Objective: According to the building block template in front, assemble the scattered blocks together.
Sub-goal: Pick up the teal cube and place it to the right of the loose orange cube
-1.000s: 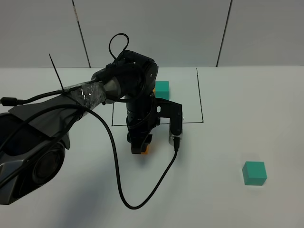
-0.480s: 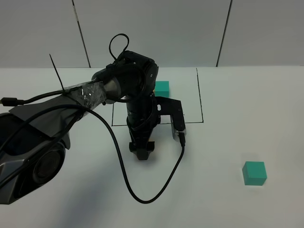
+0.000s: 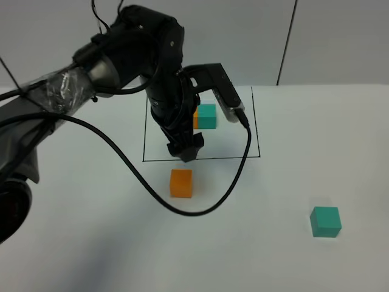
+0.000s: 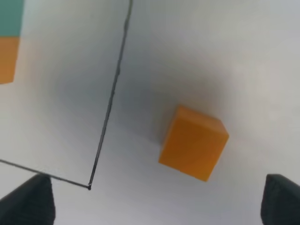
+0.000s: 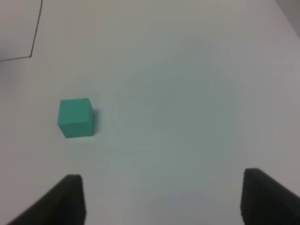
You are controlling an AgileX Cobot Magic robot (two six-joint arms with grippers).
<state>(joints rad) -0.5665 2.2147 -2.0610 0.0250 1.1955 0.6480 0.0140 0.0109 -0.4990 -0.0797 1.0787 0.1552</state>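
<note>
The scattered orange cube [image 3: 181,183] lies free on the white table just in front of the black outline [image 3: 200,159]; it also shows in the left wrist view [image 4: 193,143]. My left gripper [image 3: 186,151] hangs open and empty high above the orange cube; its fingertips [image 4: 28,201] stand wide apart. The scattered teal cube [image 3: 326,221] sits at the front right and also shows in the right wrist view [image 5: 75,117]. My right gripper [image 5: 164,201] is open and empty, away from that cube. The template pair [image 3: 206,116] sits inside the outline, its orange half mostly hidden by the arm.
A black cable [image 3: 200,207] loops from the left arm over the table, around the orange cube. Grey wall panels [image 3: 243,42] stand behind the table. The right arm is out of the exterior view.
My left gripper has let go of the orange cube and risen high above it. The cube now lies uncovered on the table. The teal cube has not moved.
</note>
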